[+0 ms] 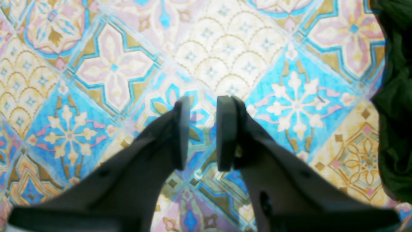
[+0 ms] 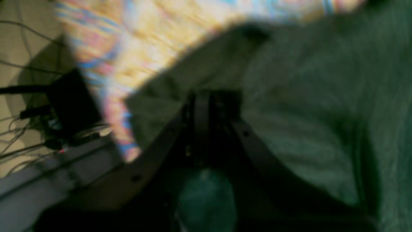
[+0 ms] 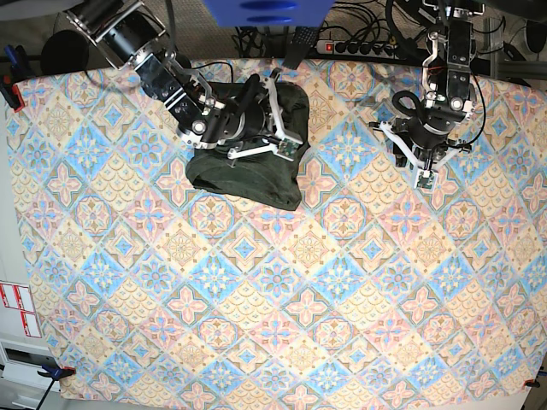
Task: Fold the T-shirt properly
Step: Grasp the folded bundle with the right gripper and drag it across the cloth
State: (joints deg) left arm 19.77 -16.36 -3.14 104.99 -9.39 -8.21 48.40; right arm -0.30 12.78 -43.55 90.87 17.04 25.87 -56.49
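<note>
Overhead, folded T-shirt [image 3: 248, 166] under right gripper [image 3: 286, 120], jaws unclear; left gripper [image 1: 202, 133] fingers spread over tablecloth [image 1: 225, 51].

Table [image 3: 282, 282] covered w/ patterned cloth, diamond tiles in blue, pink, cream and tan w/ floral motifs, reaching all four edges. Only thing lying on it: the T-shirt [image 3: 248, 175], dark olive-green, bunched in a compact heap near the far edge, left of centre in base view. Rest of the cloth around it lies flat; small clamps [image 3: 53, 371] sit at its corners.
</note>
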